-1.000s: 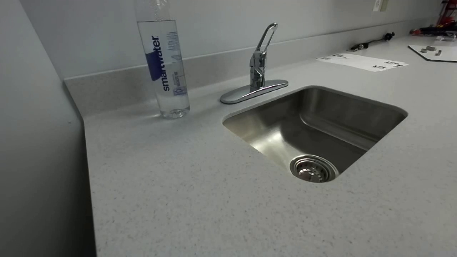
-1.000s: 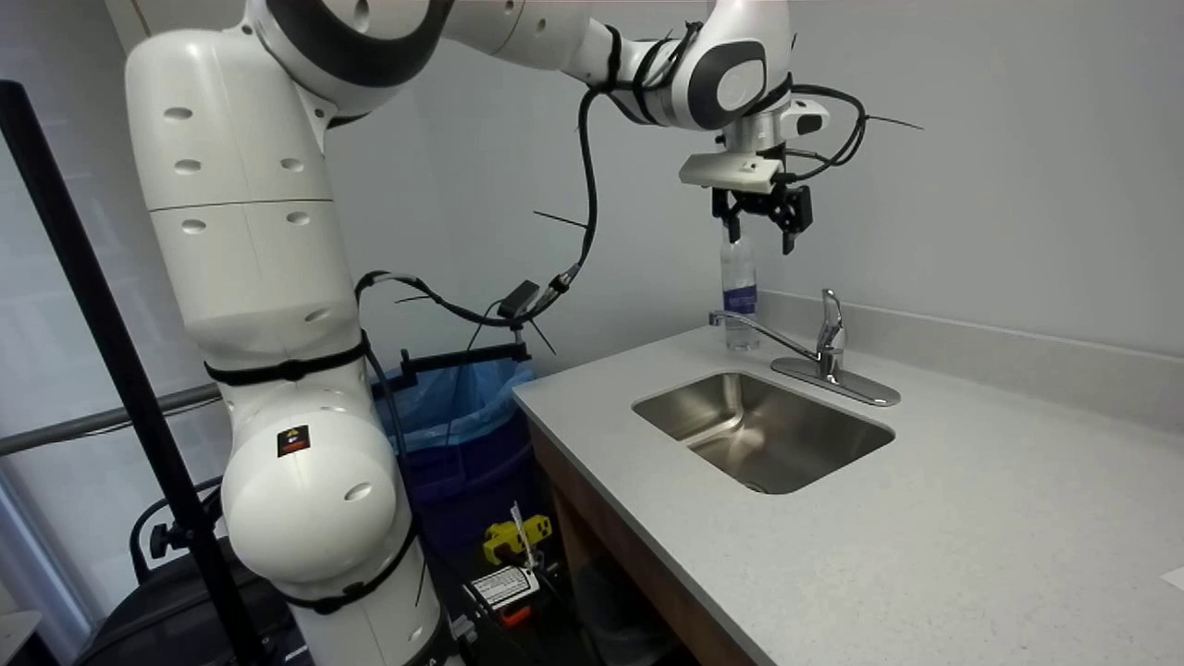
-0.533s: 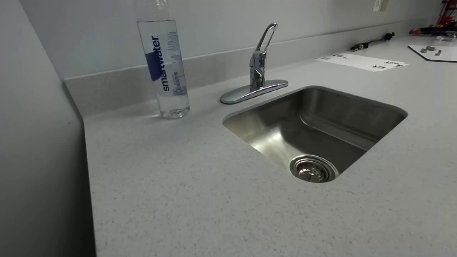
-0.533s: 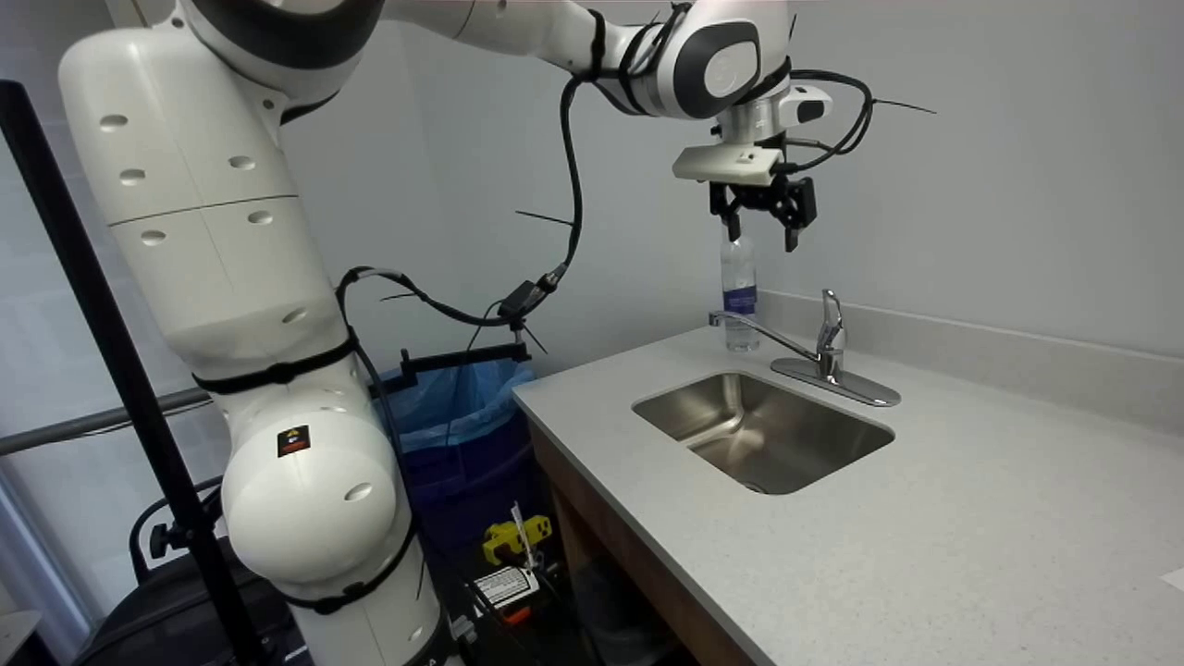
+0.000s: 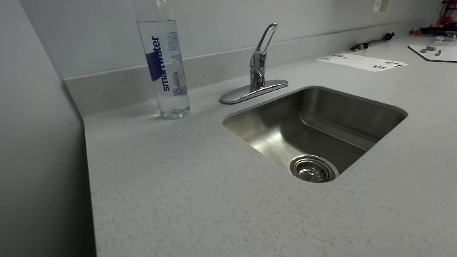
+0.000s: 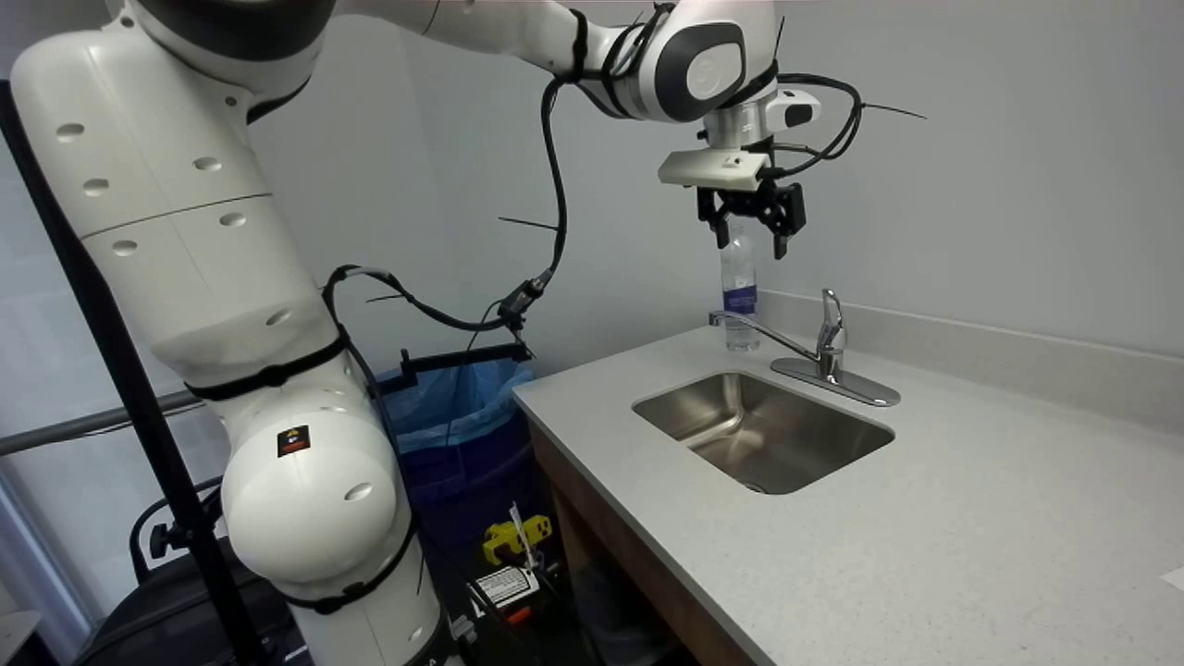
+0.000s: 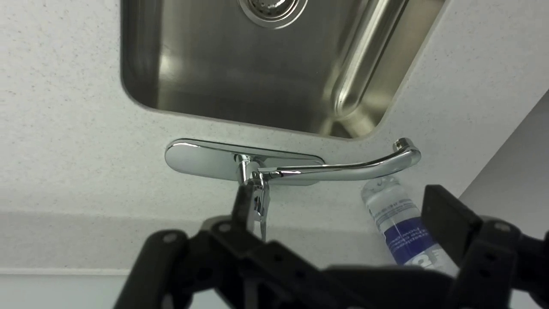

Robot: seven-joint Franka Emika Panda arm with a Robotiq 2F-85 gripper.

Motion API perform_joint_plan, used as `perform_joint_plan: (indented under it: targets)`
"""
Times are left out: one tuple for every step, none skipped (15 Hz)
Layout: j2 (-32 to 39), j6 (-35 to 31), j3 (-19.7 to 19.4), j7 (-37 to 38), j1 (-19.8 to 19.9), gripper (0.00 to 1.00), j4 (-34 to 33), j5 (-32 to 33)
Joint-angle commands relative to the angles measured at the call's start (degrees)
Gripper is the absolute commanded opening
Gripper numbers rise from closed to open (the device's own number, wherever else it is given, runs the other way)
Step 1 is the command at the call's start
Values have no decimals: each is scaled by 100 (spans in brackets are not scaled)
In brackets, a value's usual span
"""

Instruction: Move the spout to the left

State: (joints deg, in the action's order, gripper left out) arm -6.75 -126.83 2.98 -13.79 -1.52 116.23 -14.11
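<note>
The chrome spout (image 6: 772, 333) runs from the upright faucet body (image 6: 830, 356) toward the bottle side in an exterior view. In the wrist view the spout (image 7: 343, 172) points right, its tip bent upward in the picture. In an exterior view the faucet body (image 5: 257, 73) shows, but the spout does not. My gripper (image 6: 751, 247) is high above the spout, pointing down, apart from it. In the wrist view the gripper (image 7: 341, 195) has its jaws wide apart with nothing held. The left finger partly covers the lever handle (image 7: 262, 199).
A clear bottle with a blue label stands beside the spout in both exterior views (image 5: 164, 64) (image 6: 739, 296). The steel sink (image 6: 731, 444) is in front of the faucet. A backsplash (image 6: 999, 347) runs behind. Paper sheets (image 5: 360, 62) lie farther along the counter.
The arm has swung to the left in an exterior view. The gripper has shifted slightly left. The spout and bottle have not moved.
</note>
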Motion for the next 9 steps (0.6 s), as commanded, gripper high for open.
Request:
perform_joint_plan:
  targets:
    - [-391,-65,-118,-255,-94,100,433,-181]
    - [-440,-78,-120,-272,-103,100,502,-180]
    - [-485,-67,-125,-286,-111,100,550,-184]
    - [-536,-71,-127,-295,-121,100,613,-188]
    - [-579,-71,-129,-313,-135,100,665,-188]
    - [-634,-65,-129,-340,-153,100,724,-186]
    - [-339,5,-94,-85,-118,100,437,26]
    - [-382,4,-95,-96,-130,100,484,27]
    - [-415,3,-96,-99,-137,100,520,28]
